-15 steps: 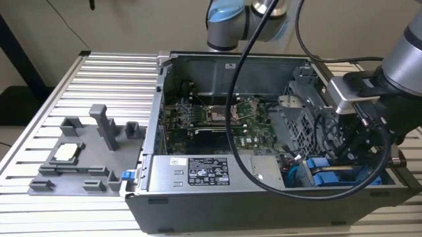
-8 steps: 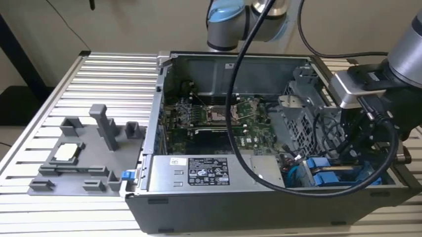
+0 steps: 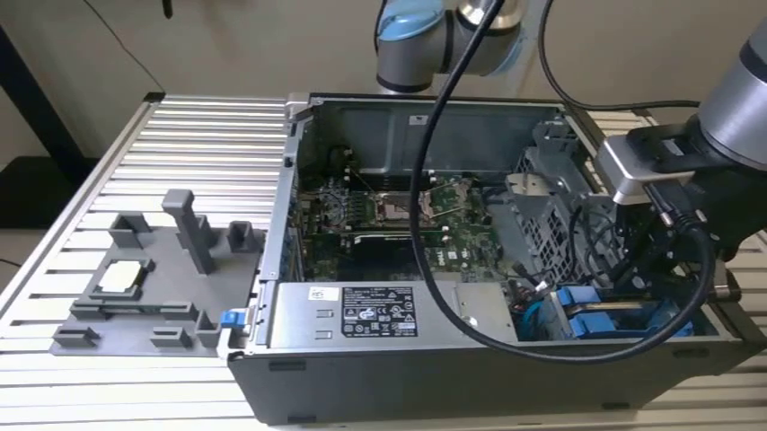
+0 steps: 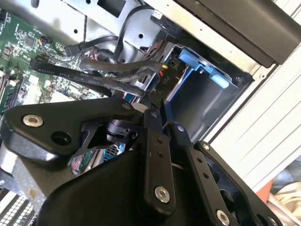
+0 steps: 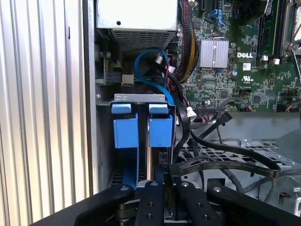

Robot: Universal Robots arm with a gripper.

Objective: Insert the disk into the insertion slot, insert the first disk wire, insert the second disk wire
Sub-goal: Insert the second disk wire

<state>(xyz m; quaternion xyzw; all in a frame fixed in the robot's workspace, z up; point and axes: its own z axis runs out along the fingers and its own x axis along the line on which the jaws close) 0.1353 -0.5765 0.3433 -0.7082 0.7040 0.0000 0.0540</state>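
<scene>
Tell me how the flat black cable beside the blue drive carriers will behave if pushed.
The flat black cable probably flexes rather than resists: it sags in a curve across the metal cage. It looks thin, so likely light. Its bend suggests it may spring back.

You have a ribbed aluminium table point(image 3: 180, 135) running across the whole scene, its slats catching a soft, even light. Behind its far edge stands a plain beige wall point(image 3: 240, 45) (no window on it). At the exterior view's left, off the table's edge, a dark frame post point(image 3: 30, 85) slants down past the far left corner, with pale floor point(image 3: 14, 247) below it.
</scene>
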